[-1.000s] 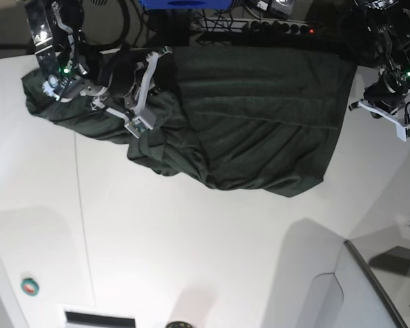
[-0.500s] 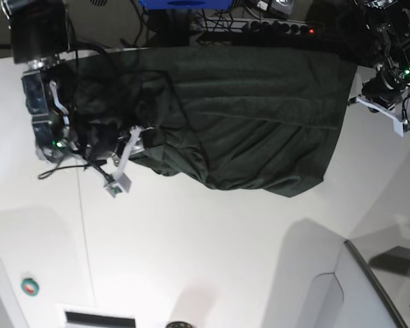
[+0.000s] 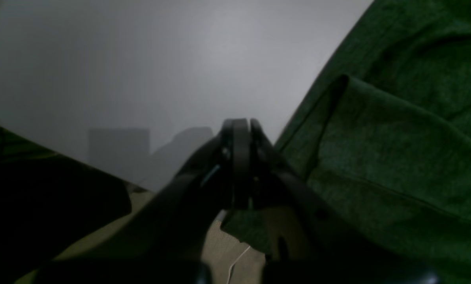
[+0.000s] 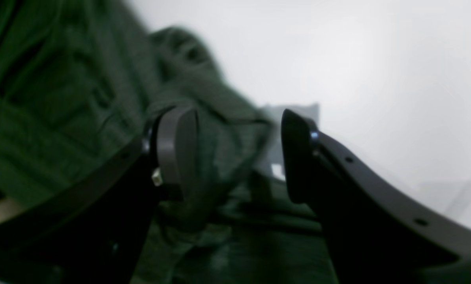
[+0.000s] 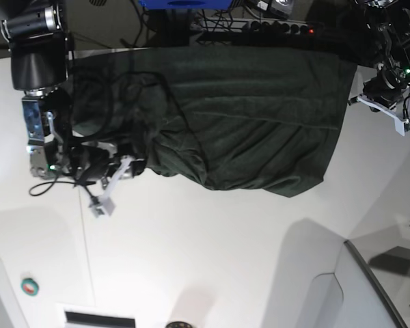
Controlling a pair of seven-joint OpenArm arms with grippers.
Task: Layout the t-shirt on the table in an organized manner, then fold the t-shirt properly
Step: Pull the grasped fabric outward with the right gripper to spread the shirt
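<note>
Shirt spread along the table's far edge, one gripper at each end.

Your right gripper [image 4: 235, 157] has its fingers apart, with the shirt [image 5: 246, 116] rumpled just beyond and beneath them, nothing clamped. Your left gripper [image 3: 239, 165] is pressed shut beside the shirt's other end, holding no cloth that you can see. The table [image 5: 212, 260] lies bare and white along the shirt's near hem.
</note>
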